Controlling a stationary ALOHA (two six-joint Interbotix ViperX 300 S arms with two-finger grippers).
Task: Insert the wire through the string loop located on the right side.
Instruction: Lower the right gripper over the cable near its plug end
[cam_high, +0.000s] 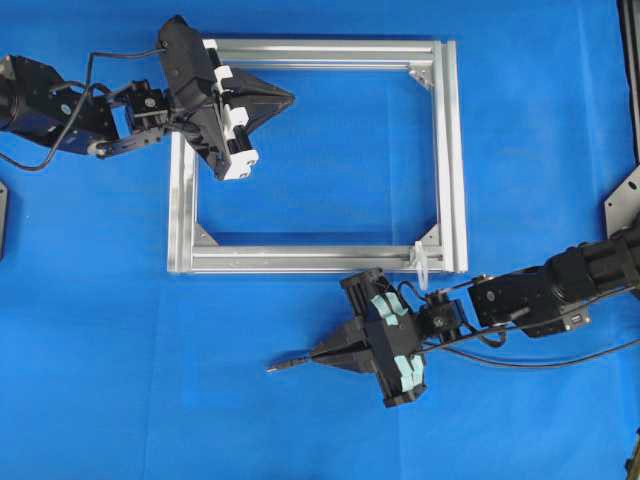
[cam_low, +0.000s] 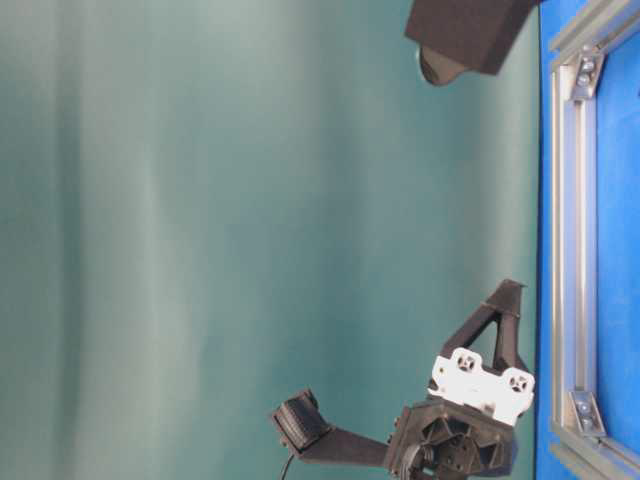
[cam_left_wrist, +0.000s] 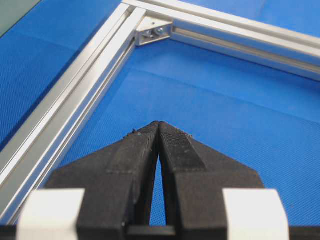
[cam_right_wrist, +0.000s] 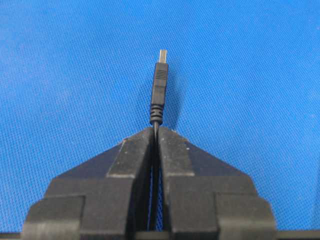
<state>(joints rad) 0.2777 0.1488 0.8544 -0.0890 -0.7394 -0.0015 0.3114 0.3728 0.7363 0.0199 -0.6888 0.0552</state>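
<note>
- Overhead exterior view, contents: one rectangular aluminium frame (cam_high: 455, 160) lying flat on one blue cloth (cam_high: 320, 420); two arms; one wire; one string loop.
- Corner brackets: three count clearly in the overhead view, at the frame's upper right, lower right and lower left corners; the upper left corner is covered by the left arm.
- Left gripper (cam_high: 288, 98): one, over the frame's upper left part, tips pointing right into the frame's opening. Left wrist view shows both fingers (cam_left_wrist: 137, 147) pressed together at the tips, nothing between them.
- Right gripper (cam_high: 318, 353): one, below the frame's bottom rail, tips pointing left. Jaws clamped on the wire.
- Wire (cam_right_wrist: 159, 92): one, thin and black, pinched just behind its plug; the plug with its metallic tip projects past the fingertips, above the cloth. In the overhead view the plug (cam_high: 288, 364) lies left of the gripper, outside the frame.
- String loop (cam_high: 422, 264): one, whitish, standing at the bottom rail near the lower right corner, apart from the plug.
</note>
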